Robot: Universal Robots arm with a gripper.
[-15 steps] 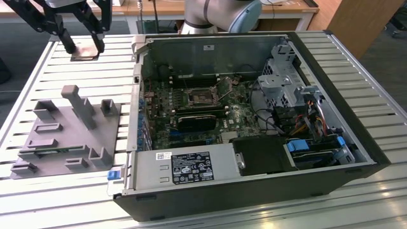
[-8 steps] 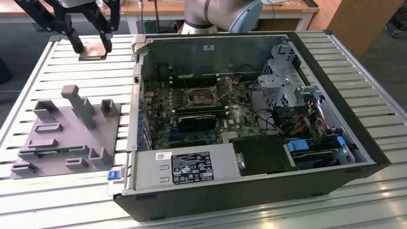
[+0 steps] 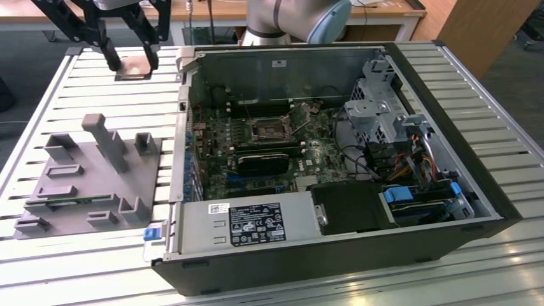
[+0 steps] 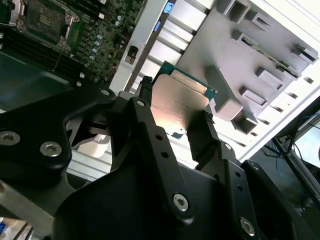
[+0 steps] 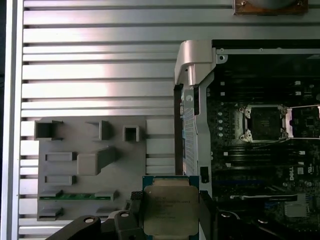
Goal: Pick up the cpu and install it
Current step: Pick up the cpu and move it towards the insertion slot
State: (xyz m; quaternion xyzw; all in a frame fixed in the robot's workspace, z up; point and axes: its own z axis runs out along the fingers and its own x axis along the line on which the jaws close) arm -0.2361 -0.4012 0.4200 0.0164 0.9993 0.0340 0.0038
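Clamping the cpu (image 5: 170,210) by two opposite edges, the hand (image 4: 176,100); chip flat between its black fingers (image 4: 150,130)

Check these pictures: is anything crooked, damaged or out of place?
Nothing stands out. The gripper holds the chip squarely by two opposite edges, and the socket lies open and bare, with no visible damage.

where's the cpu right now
The cpu sits gripped between the fingers of the gripper, at the exterior view's upper left, over the slatted table, beyond the grey tray and left of the open computer case.
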